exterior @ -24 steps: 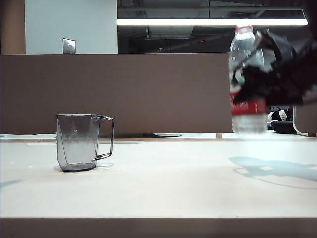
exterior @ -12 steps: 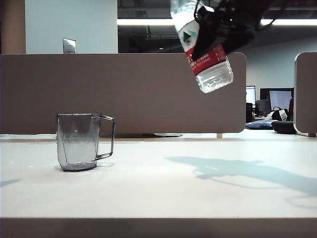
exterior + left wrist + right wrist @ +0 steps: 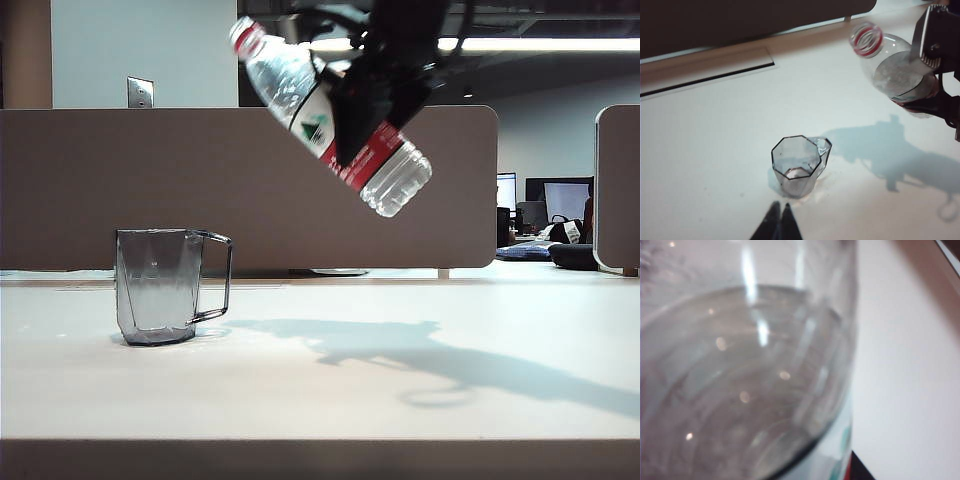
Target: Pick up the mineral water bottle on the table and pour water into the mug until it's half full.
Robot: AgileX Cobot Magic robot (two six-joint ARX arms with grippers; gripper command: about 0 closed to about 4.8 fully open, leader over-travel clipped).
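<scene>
Bare table (image 3: 420,400) lies open right of the mug (image 3: 158,286), while the tilted mineral water bottle (image 3: 330,120) in the right gripper (image 3: 385,95) crowds the air above

The exterior camera sits low at the worktop (image 3: 420,400) edge, looking level across it. The left wrist camera looks down from above on the mug (image 3: 799,166), which both views share. The right wrist camera presses close against the mineral water bottle (image 3: 745,370).

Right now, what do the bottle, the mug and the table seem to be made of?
Mineral water bottle, held tilted above the table in the right gripper: thin clear plastic, judging by its ribbed base and glossy printed label.
Mug: transparent smoky-grey, faceted, with sharp edges; glass or hard plastic, cannot tell which.
Table: smooth matte white top, likely laminate.
The left gripper hangs near the mug, jaws together.
</scene>
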